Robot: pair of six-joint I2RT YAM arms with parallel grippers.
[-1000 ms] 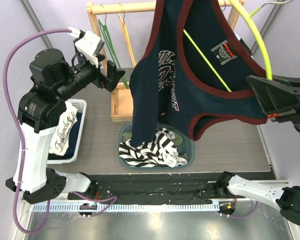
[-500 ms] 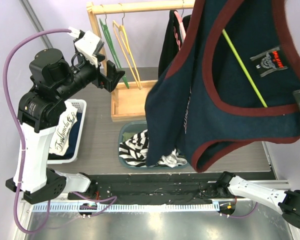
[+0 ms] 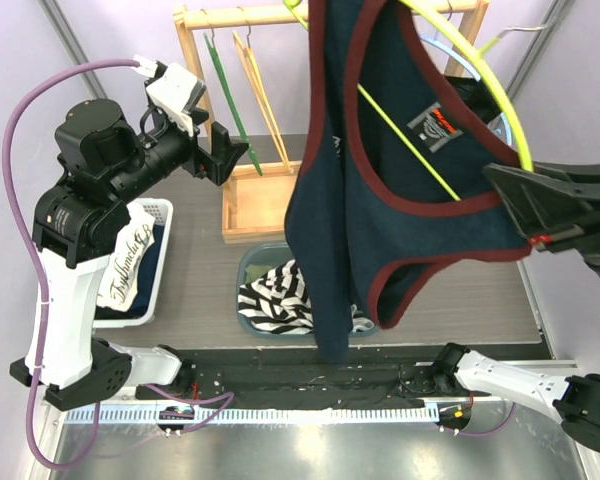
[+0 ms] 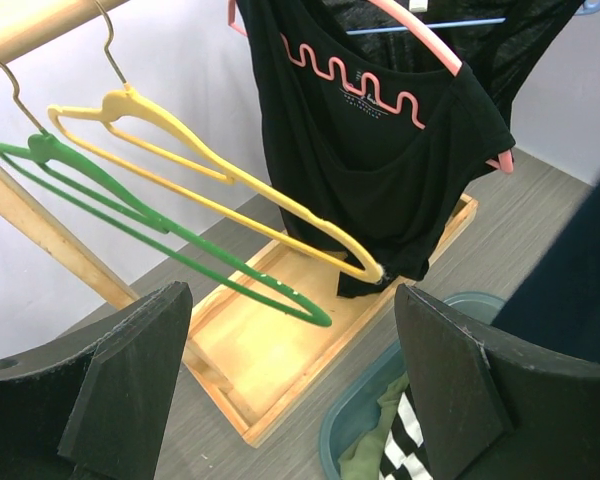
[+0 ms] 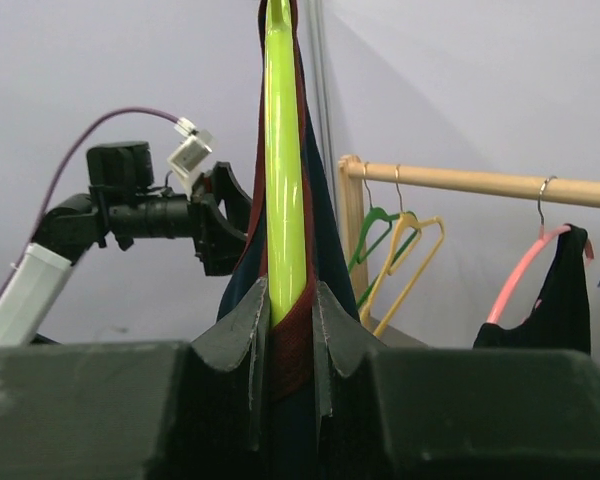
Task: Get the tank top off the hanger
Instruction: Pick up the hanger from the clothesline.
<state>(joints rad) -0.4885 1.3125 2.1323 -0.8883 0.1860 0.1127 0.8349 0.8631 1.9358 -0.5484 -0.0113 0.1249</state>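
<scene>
Drooping navy tank top (image 3: 320,220), maroon-edged, on thin lime hanger (image 3: 405,140)

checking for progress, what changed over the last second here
The navy tank top with maroon trim, on its lime-green plastic hanger, swung right and toward the camera, then came back left; its hem now hangs past the near rim of the teal bin. Unchanged: the right gripper shut on hanger and strap, the left gripper open and raised beside the wooden rack.
</scene>
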